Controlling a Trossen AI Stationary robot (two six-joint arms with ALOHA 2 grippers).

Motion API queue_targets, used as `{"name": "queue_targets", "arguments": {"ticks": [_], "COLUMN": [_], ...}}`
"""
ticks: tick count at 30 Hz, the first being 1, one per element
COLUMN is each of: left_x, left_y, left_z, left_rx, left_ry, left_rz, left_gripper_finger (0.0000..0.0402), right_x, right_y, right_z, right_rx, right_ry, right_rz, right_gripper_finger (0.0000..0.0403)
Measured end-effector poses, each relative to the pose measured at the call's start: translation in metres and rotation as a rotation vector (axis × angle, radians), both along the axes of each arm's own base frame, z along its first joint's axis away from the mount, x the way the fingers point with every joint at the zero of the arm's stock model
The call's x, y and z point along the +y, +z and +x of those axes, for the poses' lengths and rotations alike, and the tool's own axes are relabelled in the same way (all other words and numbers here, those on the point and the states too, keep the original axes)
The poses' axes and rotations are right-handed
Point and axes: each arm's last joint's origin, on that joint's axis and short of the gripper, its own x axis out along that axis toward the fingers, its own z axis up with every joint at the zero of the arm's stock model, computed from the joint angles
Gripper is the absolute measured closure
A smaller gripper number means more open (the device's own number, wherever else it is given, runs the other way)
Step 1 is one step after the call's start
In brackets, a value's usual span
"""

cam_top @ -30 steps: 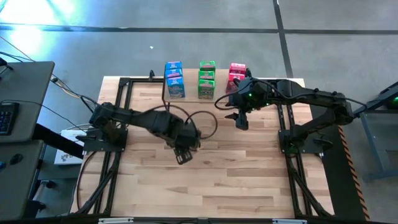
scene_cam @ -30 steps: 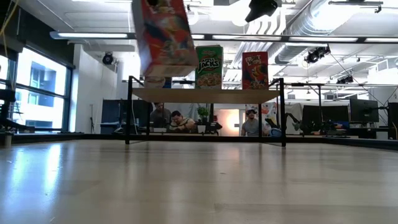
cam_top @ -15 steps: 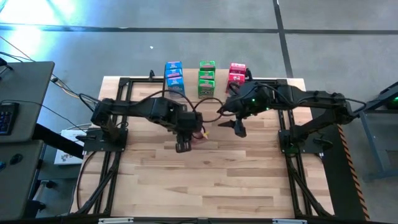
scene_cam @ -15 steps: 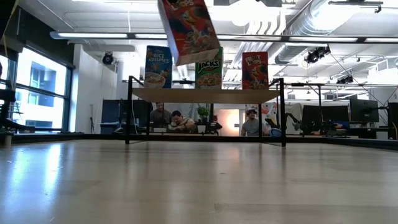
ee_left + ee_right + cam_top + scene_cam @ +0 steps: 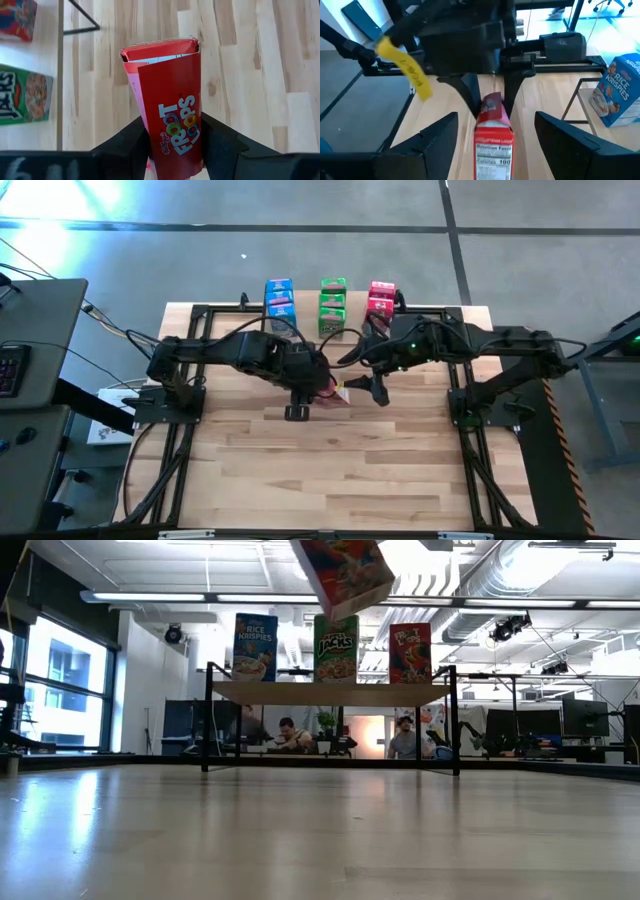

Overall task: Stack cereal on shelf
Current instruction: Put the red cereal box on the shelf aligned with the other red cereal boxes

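Along the far edge of the light wooden tabletop I see the low shelf with its pale wooden top on thin black legs, carrying three stacks of small cardboard cereal boxes: blue ones toward the left, green ones in the middle, red ones toward the right. From table height, a blue Rice Krispies box, a green Apple Jacks box and a red Froot Loops box stand upright on the shelf.

Near the tabletop's middle, just in front of the shelf, my left gripper is clamped on a red Froot Loops carton, its fingers pressing both broad faces. That carton hangs tilted above the table, well clear of the surface.

Just right of it, my right gripper faces the carton with its fingers spread wide, one on each side of the carton's end, not touching it.

Beyond the shelf, people sit at desks in the room.
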Motion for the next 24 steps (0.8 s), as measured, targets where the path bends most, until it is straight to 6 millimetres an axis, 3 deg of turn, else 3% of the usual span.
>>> {"name": "queue_targets", "arguments": {"ticks": [12, 24], "left_x": [0.003, 0.009], "left_y": [0.003, 0.005], "left_z": [0.006, 0.009], "left_rx": [-0.061, -0.089], "left_ry": [-0.044, -0.042], "left_rz": [0.024, 0.032], "left_gripper_finger": [0.0259, 0.0259], "right_x": [0.01, 0.007], "right_y": [-0.015, -0.022], "right_z": [0.016, 0.014], "right_rx": [0.054, 0.13], "right_ry": [0.003, -0.094], "right_rz": [-0.011, -0.028], "right_gripper_finger": [0.0147, 0.0147]}}
